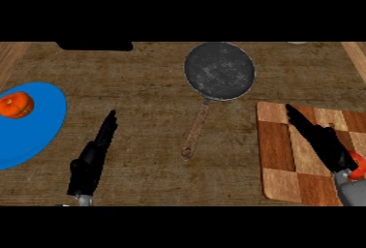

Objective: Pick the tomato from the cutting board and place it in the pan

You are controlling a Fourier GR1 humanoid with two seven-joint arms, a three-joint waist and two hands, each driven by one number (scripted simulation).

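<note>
Landmark for all positions: pan [220,70], dark, round, upper centre of wooden counter [150,145].

Nearest, below and right of pan: right hand [319,140] over checkered cutting board [286,160], fingers straight and held together, pointing up-left toward pan. Grey right forearm [351,191] entering at lower right corner.

Tomato [358,165] still on cutting board, well below and right of pan, tucked against the wrist side of right hand and mostly hidden by it; only a red sliver showing at the view's right edge. Not enclosed by fingers; contact with hand cannot be told.

Below and left of pan: left hand [91,160] above bare counter, fingers straight and together, pointing up and slightly right. Holding nothing.

Pan handle [195,131], brown, running down from pan rim toward near edge, lying between the two hands, touching neither.

Left of pan, well apart: blue plate [36,131] at the view's left edge, bearing an orange round fruit [16,105] on its upper part.

Pan interior holding nothing visible.

Farthest, up and left of pan: black object [94,46] at counter's far edge, identity not discernible.
</note>
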